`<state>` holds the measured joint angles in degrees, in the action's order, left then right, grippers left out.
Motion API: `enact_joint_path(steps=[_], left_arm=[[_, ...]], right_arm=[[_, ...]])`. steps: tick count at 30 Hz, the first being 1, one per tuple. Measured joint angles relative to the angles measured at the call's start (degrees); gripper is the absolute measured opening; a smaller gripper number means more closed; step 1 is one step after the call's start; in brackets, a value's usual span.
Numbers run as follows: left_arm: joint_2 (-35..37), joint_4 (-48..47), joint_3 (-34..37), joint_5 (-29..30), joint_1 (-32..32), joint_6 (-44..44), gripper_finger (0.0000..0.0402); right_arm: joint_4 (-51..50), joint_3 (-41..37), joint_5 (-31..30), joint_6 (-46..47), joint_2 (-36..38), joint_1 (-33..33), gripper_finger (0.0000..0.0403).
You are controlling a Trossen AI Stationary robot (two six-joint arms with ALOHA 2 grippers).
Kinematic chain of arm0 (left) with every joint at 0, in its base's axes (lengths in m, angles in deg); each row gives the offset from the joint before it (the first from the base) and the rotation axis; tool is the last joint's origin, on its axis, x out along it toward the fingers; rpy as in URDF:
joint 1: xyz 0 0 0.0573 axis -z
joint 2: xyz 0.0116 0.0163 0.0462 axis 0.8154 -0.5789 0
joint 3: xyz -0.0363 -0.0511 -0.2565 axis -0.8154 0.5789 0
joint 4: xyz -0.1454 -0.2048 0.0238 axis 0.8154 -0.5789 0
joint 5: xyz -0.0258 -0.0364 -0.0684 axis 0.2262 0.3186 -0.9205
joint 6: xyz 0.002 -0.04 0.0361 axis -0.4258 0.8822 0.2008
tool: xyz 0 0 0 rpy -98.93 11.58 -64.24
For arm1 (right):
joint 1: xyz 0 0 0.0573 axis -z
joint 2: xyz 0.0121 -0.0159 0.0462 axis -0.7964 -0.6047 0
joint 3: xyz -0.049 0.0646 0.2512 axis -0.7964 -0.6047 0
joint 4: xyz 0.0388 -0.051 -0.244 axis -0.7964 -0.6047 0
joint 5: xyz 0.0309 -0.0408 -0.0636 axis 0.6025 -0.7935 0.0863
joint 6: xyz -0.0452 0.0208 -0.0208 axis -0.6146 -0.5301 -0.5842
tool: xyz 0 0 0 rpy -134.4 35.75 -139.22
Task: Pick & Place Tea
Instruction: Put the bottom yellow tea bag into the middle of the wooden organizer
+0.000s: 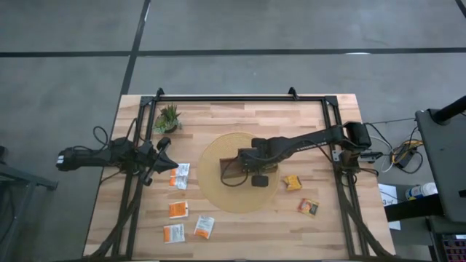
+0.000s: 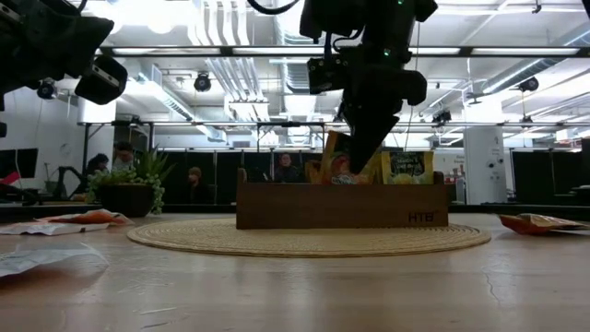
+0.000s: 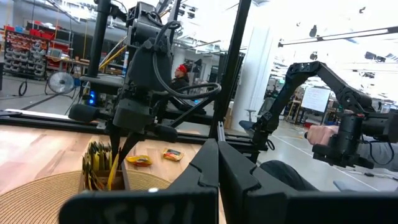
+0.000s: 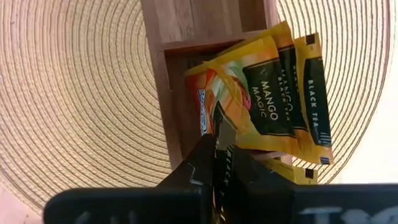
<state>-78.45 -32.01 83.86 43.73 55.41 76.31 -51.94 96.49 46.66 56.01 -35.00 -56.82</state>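
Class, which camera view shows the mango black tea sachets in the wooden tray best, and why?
The right wrist view: the mango black tea sachets fill it, labels readable, standing in the wooden tray. The low view shows their tops above the tray wall; the left wrist view shows them small; the high view hides them under the arm.

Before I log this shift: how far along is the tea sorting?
Done: several sachets stand in the tray. In hand: the right tool is shut on a sachet at the tray. Left: seven loose sachets on the table; left tool waits shut.
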Motion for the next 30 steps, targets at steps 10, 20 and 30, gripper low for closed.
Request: enact_joint_path(steps=[10,20,30], left_arm=[[-0.02,0.00,0.01,-0.02,0.00,-0.02,0.0000],[0.00,0.00,-0.01,-0.02,-0.02,-0.02,0.0000],[0.00,0.00,0.01,-0.02,-0.02,0.00,0.0000]], right_arm=[[2.70,-1.10,0.20,0.06,0.00,-0.02,0.0008],[3.86,-1.84,0.50,0.06,0.00,-0.02,0.0008],[5.51,-3.35,1.18,0.33,0.00,-0.03,0.0008]])
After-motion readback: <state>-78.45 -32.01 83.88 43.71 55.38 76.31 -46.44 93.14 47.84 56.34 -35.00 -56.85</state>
